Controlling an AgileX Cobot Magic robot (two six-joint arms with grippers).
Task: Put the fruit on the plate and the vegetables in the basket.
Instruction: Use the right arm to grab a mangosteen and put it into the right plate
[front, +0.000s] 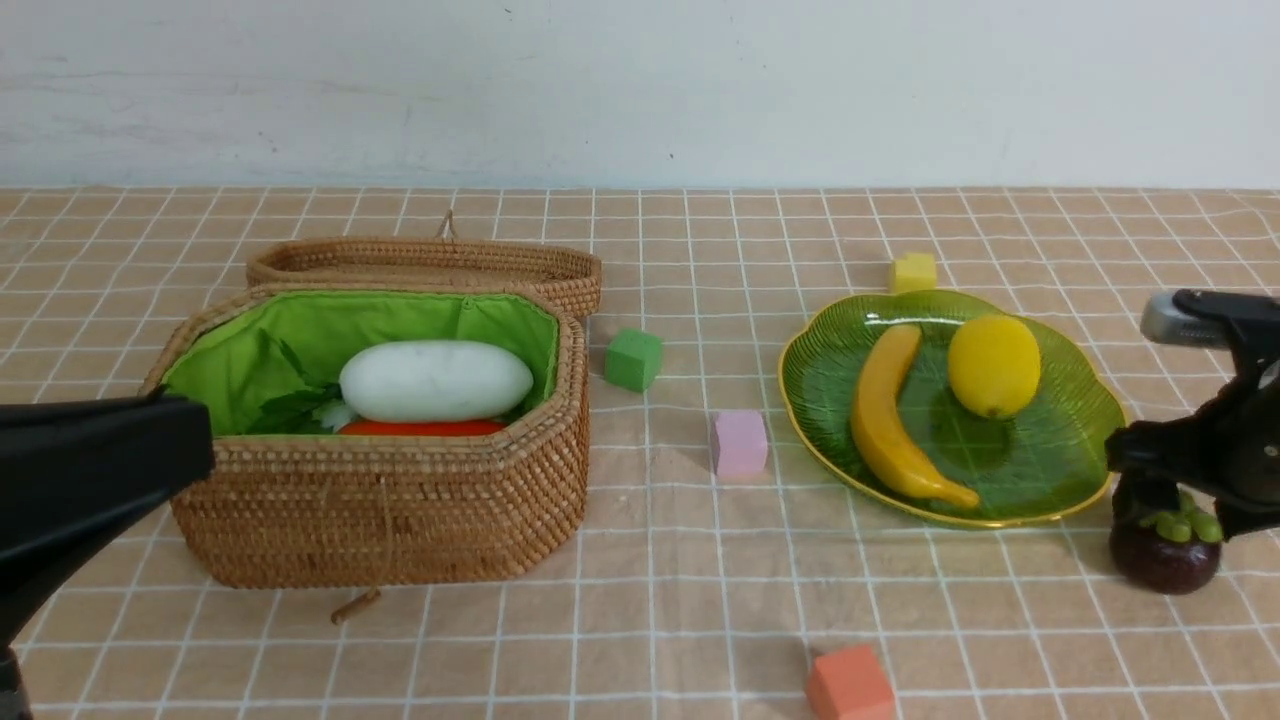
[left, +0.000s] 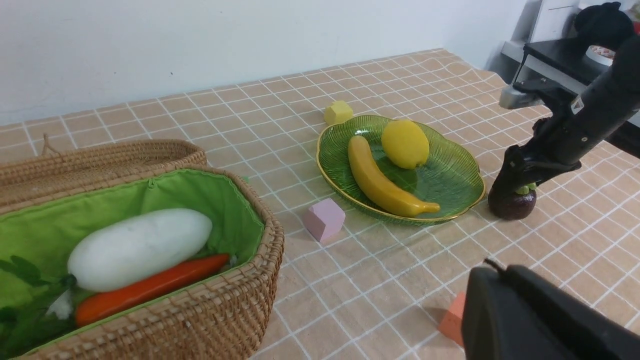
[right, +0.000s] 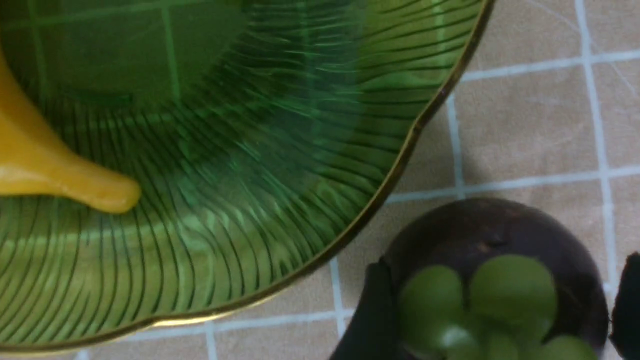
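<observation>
the left gripper (front: 100, 460) is seen as a black bulk at the near left edge, in front of the basket's corner. its fingers are together. the right arm (front: 1230, 440) is cut off by the right edge of the front view. in the right wrist view only the dark inner edges of its two fingers (right: 370, 310) are caught. the pepper (front: 420, 428) is largely hidden beneath the radish (front: 435, 380) and behind the near wall of the basket (front: 380, 520), so only a red-orange strip is seen.

the basket is stood open at the left of the table (front: 640, 620), with its lid (front: 420, 262) laid back behind it. on the plate (front: 1060, 440), at the right, the banana (front: 885, 420) is laid near-to-far along the left half. the lemon (front: 993, 365) is placed toward the far side, just beside the banana.

the mangosteen (front: 1165, 565) is stood cap up on the table, just outside the near right rim of the plate. the right gripper (front: 1175, 515) is positioned directly over it. the fingers are held apart, one on each side of the fruit. one is seen against the skin, while a thin gap appears at the other.

a green cube (front: 633, 359) and a pink cube (front: 740, 443) are placed between basket and plate.
</observation>
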